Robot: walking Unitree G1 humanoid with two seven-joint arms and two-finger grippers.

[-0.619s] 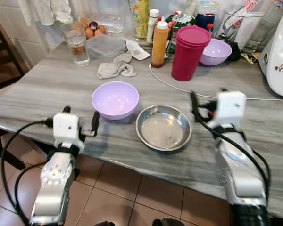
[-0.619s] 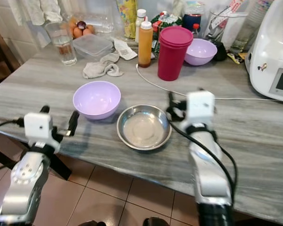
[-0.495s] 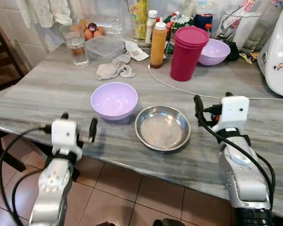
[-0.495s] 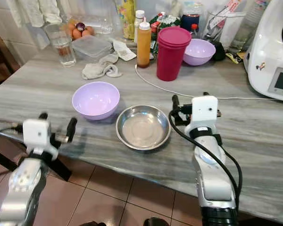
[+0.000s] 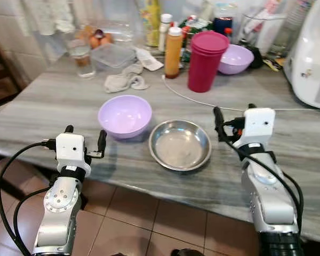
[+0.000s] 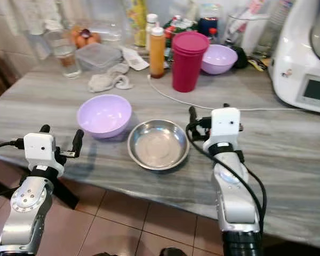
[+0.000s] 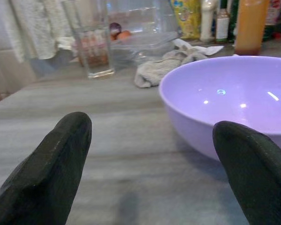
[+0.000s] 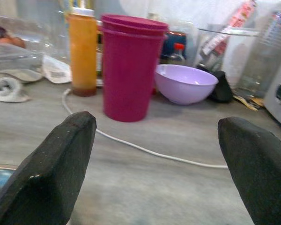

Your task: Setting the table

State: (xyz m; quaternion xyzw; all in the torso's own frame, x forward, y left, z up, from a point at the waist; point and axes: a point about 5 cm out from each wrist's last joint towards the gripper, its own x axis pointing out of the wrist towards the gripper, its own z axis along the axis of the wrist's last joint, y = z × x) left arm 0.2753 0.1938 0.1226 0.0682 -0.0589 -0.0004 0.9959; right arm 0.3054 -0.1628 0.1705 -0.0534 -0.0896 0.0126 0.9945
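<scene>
On the grey table point(image 5: 53, 101) my left gripper point(image 5: 85, 143) and right gripper point(image 5: 232, 114) hover open and empty, so I judge the next step is to grasp the lilac bowl point(image 5: 125, 114) beside the steel dish point(image 5: 180, 144)

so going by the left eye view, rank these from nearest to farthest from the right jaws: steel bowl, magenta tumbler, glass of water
1. Steel bowl: just to the left of the right gripper, near the table's front edge.
2. Magenta tumbler: straight beyond the gripper, toward the back.
3. Glass of water: far back-left corner.
</scene>
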